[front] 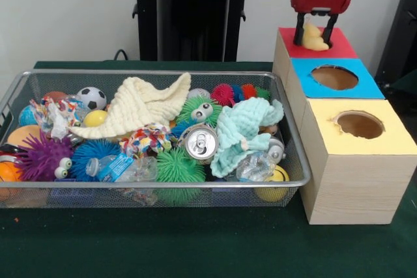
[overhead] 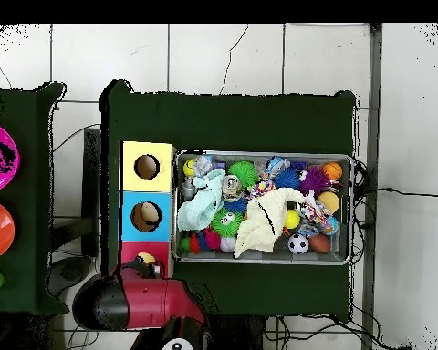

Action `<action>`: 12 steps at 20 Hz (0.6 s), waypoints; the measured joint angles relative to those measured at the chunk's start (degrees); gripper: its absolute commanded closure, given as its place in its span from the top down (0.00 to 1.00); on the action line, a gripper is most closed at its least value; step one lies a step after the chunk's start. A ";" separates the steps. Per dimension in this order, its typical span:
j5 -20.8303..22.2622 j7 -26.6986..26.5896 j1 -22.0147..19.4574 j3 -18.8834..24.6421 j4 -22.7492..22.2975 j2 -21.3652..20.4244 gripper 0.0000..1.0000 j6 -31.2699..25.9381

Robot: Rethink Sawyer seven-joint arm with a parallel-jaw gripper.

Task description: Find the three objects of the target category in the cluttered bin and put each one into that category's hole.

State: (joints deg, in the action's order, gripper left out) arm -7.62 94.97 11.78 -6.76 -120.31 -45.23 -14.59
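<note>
**Pale yellow object released at the red hole**

Seen from the front, the gripper (front: 316,32) hangs over the red-topped box (front: 339,45), its two black fingers open around a pale yellow soft object (front: 314,38) that sits right at the red hole. Beside it, nearer the camera, stand a blue-topped box (front: 365,86) and a yellow-topped box (front: 397,136), each with a round hole that looks dark and empty from here. The wire mesh bin (front: 13,92) is full: a cream knitted cloth (front: 140,110), a mint cloth (front: 241,131), a crushed drink can (front: 199,141), a soccer ball (front: 92,97), a clear plastic bottle (front: 120,169), and spiky rubber balls in green, purple and blue.

From overhead, the gripper (overhead: 146,264) shows over the red box (overhead: 131,251), the object a small yellow spot beneath it. The blue box (overhead: 130,219) seems to hold something pale inside its hole; the yellow box (overhead: 159,173) looks empty. The bin (overhead: 352,210) is crowded.

Judging by this, one object is about to drop; how many went in already cannot be told.
</note>
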 measured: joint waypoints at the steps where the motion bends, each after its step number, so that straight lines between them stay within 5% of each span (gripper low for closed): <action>1: 0.01 0.00 -0.34 -0.04 0.01 -0.38 1.00 0.00; 12: 0.04 0.00 0.22 -1.81 1.55 -4.14 1.00 -4.90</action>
State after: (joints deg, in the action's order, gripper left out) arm -7.58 94.97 12.00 -8.57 -118.76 -49.38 -19.49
